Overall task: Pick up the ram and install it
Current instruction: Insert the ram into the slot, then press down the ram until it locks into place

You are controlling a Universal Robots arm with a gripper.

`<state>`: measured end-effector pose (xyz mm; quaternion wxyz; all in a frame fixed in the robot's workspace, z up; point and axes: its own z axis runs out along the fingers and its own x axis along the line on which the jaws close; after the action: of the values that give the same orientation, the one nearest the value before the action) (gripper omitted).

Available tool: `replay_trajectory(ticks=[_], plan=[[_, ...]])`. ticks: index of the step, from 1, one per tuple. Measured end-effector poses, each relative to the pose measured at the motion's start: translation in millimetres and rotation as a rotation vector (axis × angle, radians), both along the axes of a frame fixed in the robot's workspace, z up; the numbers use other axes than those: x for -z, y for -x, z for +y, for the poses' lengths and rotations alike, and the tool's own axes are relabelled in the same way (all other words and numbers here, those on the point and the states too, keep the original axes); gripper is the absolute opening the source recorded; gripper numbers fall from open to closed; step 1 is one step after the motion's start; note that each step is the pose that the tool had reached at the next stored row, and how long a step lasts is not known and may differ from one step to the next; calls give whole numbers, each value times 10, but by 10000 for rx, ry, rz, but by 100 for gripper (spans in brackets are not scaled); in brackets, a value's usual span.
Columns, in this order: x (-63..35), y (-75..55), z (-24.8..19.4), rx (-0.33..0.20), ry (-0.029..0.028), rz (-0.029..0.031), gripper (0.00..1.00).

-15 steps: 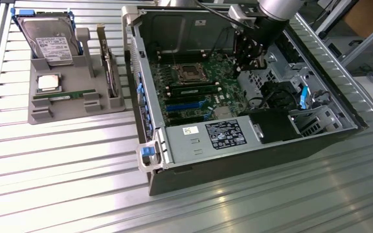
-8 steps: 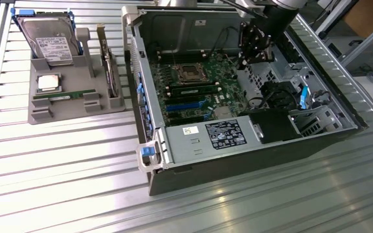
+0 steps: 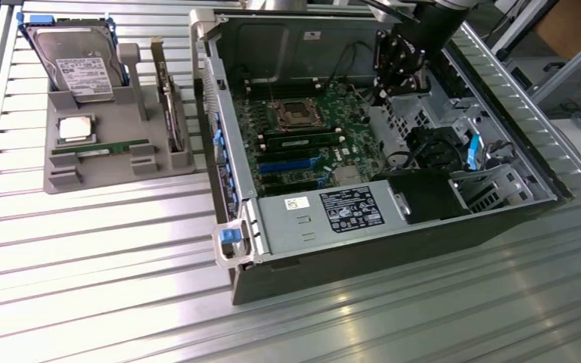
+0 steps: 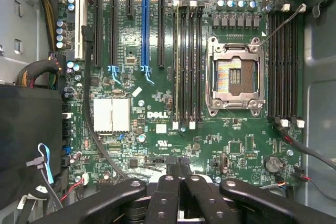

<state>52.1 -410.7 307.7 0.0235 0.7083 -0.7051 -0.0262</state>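
Note:
One ram [image 3: 99, 149] lies flat in the grey holder tray [image 3: 88, 178], a thin green stick, at the exterior view's left outside the case. A second green stick [image 3: 302, 141] seems to sit in a memory slot beside the empty processor socket [image 3: 296, 112]. My gripper [image 3: 393, 74] hangs above the motherboard inside the open computer case [image 3: 270, 249], well away from the tray. In the wrist view its fingers [image 4: 169, 174] press together with nothing between them, above the green motherboard [image 4: 157, 129], the black memory slots [image 4: 188, 64] and the open socket [image 4: 235, 77].
The tray also carries a hard drive [image 3: 79, 64], a square silver processor [image 3: 75, 128] and an upright card [image 3: 172, 113]. Inside the case are a power supply [image 3: 336, 212], black cables [image 3: 422, 147] and a drive cage [image 3: 492, 181]. The case stands on a ribbed metal table [image 3: 119, 287].

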Motion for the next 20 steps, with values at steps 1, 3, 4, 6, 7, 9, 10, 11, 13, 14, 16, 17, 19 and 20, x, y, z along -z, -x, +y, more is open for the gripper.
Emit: replay_trajectory(ticks=[1, 3, 4, 6, 7, 9, 10, 11, 13, 14, 16, 17, 19, 20], plan=[[0, 0, 0, 0, 0, 0, 11], [0, 0, 0, 0, -1, 0, 11], [0, 0, 0, 0, 0, 0, 11], [0, 0, 0, 0, 0, 0, 11], [0, 0, 0, 0, -1, -1, 11], [0, 15, 0, 1, 1, 0, 11], [0, 30, 0, 0, 1, 0, 11], [1, 51, 0, 0, -1, 0, 11], [4, 68, 0, 0, 0, 0, 11], [4, 68, 0, -1, 2, 1, 11], [7, 69, 0, 0, 0, 0, 11], [7, 69, 0, 0, 1, -11, 11], [11, 69, 0, 0, 12, -339, 11], [15, 69, 0, 0, 28, -674, 11]])
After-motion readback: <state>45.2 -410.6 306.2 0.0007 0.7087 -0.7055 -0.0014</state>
